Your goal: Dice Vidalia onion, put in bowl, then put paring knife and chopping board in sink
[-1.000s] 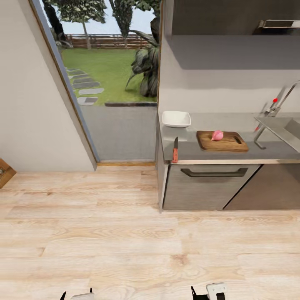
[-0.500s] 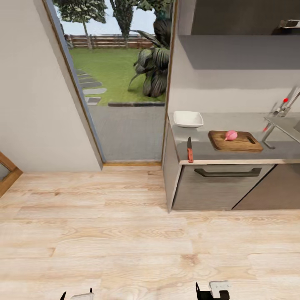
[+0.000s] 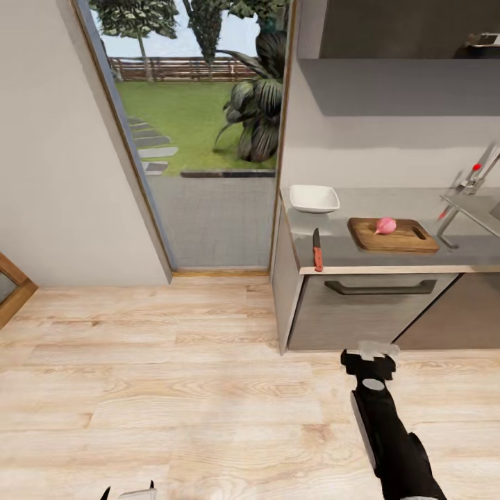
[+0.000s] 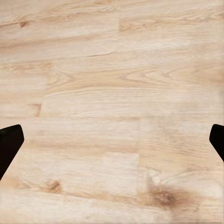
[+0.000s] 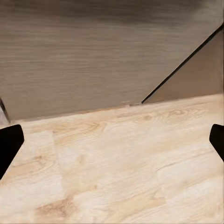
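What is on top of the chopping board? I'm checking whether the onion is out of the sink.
A pink onion sits on the chopping board, uncut. Its underside is hidden.

Onion (image 3: 385, 225) on chopping board (image 3: 392, 236), between paring knife (image 3: 317, 251) and sink (image 3: 479, 212).

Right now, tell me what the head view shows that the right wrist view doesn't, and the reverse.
Head view alone: the countertop carrying the bowl, the knife and the chopping board with the onion on it, plus the sink and the garden doorway.
Right wrist view alone: its open right gripper fingertips, empty.
Shared: the grey cabinet front and the wood floor.
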